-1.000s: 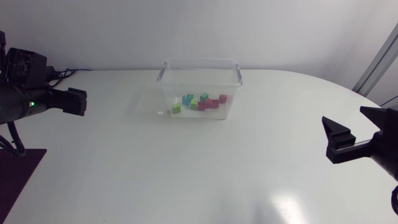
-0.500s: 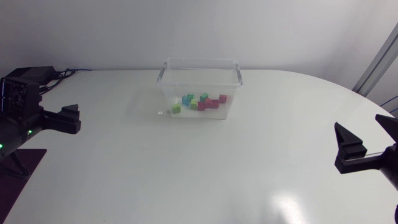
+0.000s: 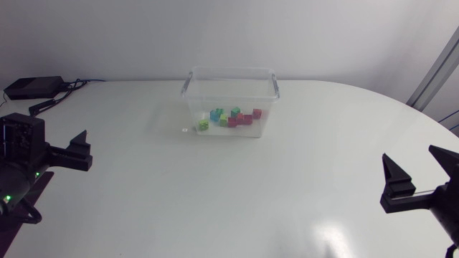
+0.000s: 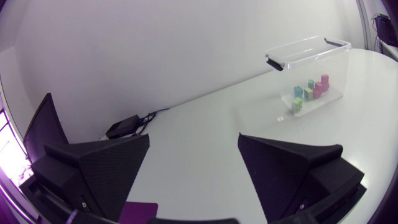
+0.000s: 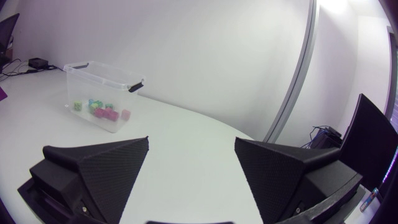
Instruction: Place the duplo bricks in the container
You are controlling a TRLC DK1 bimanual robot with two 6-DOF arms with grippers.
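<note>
A clear plastic container [image 3: 192, 80] with grey handles stands at the back middle of the table. Several duplo bricks [image 3: 231, 117], green, blue, red and pink, lie on its floor. My left gripper [image 3: 72, 154] hangs open and empty at the table's left edge, far from the container. At the right edge my right gripper [image 3: 422, 175] is open and empty as well. The left wrist view shows the left gripper [image 4: 193, 168] with the container [image 4: 281, 61] and bricks [image 4: 311, 92] far ahead. Far ahead of the right gripper [image 5: 191, 168] are the container [image 5: 111, 77] and bricks [image 5: 99, 111].
A small white tag [image 3: 185, 130] lies on the table just left of the container. A black box with cables [image 3: 32, 87] sits at the table's back left corner. Wide bare tabletop [image 3: 237, 186] stretches between the two grippers.
Both arms have drawn back toward the near side edges of the table, the left one sinking lower and the right one sliding outward. Container and bricks have not moved.
</note>
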